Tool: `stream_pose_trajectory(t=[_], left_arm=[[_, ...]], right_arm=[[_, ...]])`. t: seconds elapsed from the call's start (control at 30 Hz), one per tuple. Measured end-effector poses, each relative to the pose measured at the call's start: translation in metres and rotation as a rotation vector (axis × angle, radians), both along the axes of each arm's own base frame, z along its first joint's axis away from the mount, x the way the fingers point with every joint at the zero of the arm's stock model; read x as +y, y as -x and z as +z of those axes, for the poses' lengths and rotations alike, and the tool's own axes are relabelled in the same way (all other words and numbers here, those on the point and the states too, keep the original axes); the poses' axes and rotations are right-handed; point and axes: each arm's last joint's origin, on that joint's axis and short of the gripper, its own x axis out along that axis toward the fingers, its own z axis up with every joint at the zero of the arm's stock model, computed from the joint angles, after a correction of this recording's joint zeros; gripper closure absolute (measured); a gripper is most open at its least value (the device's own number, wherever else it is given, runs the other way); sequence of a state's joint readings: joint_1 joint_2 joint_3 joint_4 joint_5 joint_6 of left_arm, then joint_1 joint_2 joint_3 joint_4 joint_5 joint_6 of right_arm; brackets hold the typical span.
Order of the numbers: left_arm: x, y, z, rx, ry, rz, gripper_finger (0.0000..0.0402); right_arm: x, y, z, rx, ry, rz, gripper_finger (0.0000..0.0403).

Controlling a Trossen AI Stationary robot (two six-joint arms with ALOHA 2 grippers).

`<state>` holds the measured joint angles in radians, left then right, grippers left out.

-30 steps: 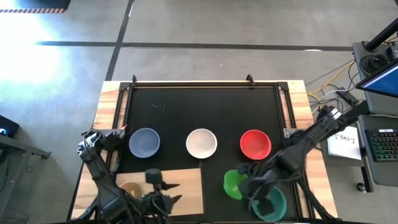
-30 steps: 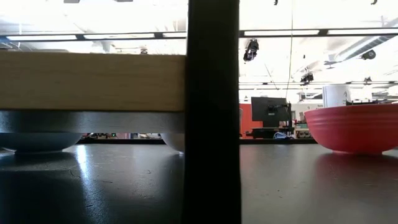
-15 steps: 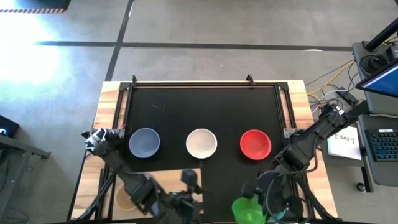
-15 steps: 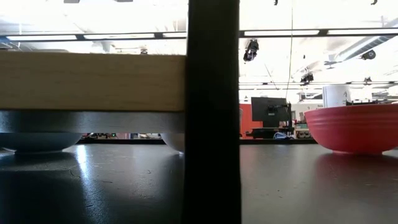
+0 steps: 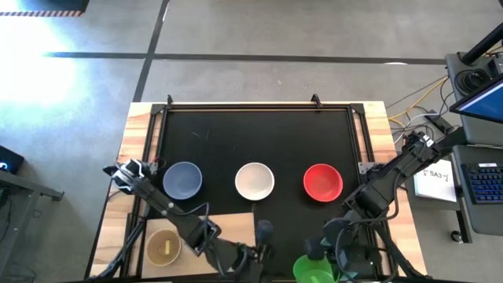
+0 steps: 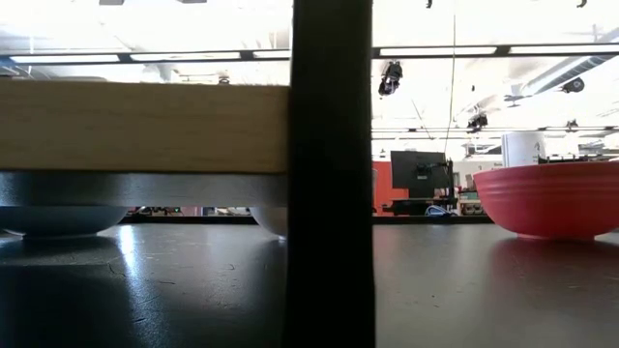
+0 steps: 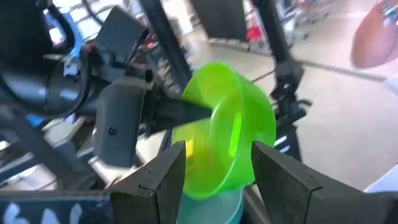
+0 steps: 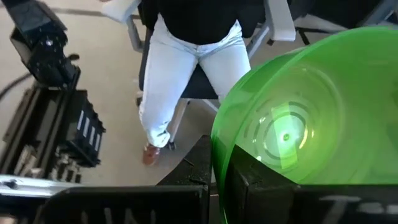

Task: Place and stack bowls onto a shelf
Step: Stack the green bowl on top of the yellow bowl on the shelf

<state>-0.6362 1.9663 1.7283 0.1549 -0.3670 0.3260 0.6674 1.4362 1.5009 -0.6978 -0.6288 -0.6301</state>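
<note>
Handover looks to be the step now: the right gripper [image 8: 273, 186] grasps the green bowl [image 5: 313, 269] by its rim at the near table edge, off the mat. The left gripper [image 7: 211, 165] has its fingers [image 7: 163, 174] spread wide just short of this bowl, not yet closed. To do it well, I think the left should close on the free rim first, then the right lets go. The shelf [image 5: 228, 222] lies near-left; blue bowl [image 5: 182, 180], white bowl [image 5: 255, 180] and red bowl [image 5: 322, 181] wait on the mat.
</note>
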Motion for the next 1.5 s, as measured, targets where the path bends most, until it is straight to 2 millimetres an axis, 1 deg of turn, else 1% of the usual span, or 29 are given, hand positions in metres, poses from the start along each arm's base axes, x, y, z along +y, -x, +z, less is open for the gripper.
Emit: stream_pose_trajectory(t=[0.13, 0.27, 0.43, 0.63, 0.87, 0.93, 1.03, 1.1, 1.27, 1.33, 1.5], left_arm=[[0.006, -0.005, -0.005, -0.040, 0.033, -0.056, 0.0235], [0.010, -0.009, -0.008, -0.062, 0.079, -0.182, 0.0235], [0.016, -0.013, -0.008, -0.060, 0.098, -0.183, 0.0235], [0.022, -0.017, -0.008, -0.038, 0.140, -0.227, 0.0235], [0.022, -0.020, -0.012, -0.011, 0.186, -0.249, 0.0241], [0.022, -0.021, -0.016, 0.014, 0.198, -0.284, 0.0251], [0.021, -0.022, -0.018, 0.040, 0.215, -0.308, 0.0278], [0.021, -0.022, -0.020, 0.056, 0.215, -0.314, 0.0303], [0.021, -0.021, -0.023, 0.106, 0.220, -0.366, 0.0382], [0.021, -0.021, -0.024, 0.123, 0.225, -0.377, 0.0393], [0.021, -0.021, -0.024, 0.130, 0.226, -0.409, 0.0397]], right_arm=[[-0.002, -0.002, 0.000, -0.048, 0.006, 0.022, 0.0394], [-0.004, -0.004, 0.000, -0.076, 0.010, 0.028, 0.0394], [-0.004, -0.006, -0.001, -0.136, 0.019, 0.064, 0.0394], [-0.003, -0.008, 0.001, -0.236, 0.011, 0.105, 0.0394], [-0.007, -0.026, -0.007, -0.259, 0.012, 0.086, 0.0394], [-0.009, -0.031, -0.010, -0.246, 0.010, 0.066, 0.0394], [-0.011, -0.037, -0.014, -0.207, 0.008, 0.039, 0.0394], [-0.011, -0.039, -0.015, -0.197, 0.002, 0.034, 0.0394], [-0.011, -0.040, -0.015, -0.179, -0.020, 0.043, 0.0394], [-0.011, -0.040, -0.016, -0.175, -0.020, 0.045, 0.0394], [-0.009, -0.043, -0.017, -0.176, -0.027, 0.039, 0.0394]])
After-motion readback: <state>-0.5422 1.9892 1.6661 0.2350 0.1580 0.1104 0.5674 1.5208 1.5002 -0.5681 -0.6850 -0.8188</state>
